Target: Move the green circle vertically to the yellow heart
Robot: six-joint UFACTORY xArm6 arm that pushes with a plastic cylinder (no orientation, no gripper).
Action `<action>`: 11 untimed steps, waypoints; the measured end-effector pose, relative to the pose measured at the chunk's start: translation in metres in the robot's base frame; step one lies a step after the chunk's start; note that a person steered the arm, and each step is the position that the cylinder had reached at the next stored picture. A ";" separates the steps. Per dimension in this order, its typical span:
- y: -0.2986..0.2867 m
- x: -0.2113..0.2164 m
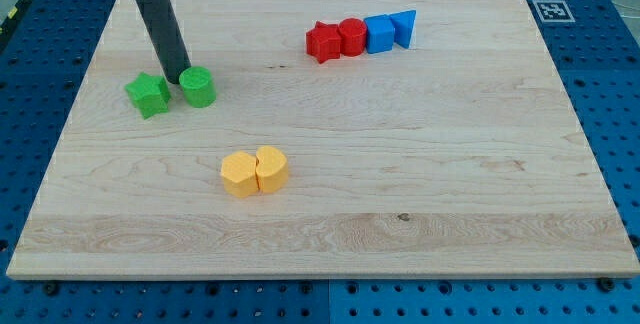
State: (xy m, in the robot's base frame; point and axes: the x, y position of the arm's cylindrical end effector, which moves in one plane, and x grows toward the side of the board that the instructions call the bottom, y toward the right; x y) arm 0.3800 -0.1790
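The green circle (198,87) sits at the view's upper left on the wooden board, with a green star (149,94) just to its left. The yellow heart (270,168) lies below and to the right of the circle, touching a yellow hexagon (239,174) on its left. My tip (176,77) comes down from the top left and rests between the green star and the green circle, at their upper edge, touching or nearly touching the circle's left side.
A row of four touching blocks lies at the top centre: a red star (322,41), a red circle (351,37), a blue cube (379,34) and a blue triangle (403,27). The wooden board (450,184) is surrounded by a blue perforated table.
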 end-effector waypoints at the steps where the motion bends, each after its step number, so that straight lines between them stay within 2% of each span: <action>1: 0.010 0.008; 3: -0.004 0.013; 5: 0.032 0.050; 11: 0.072 0.059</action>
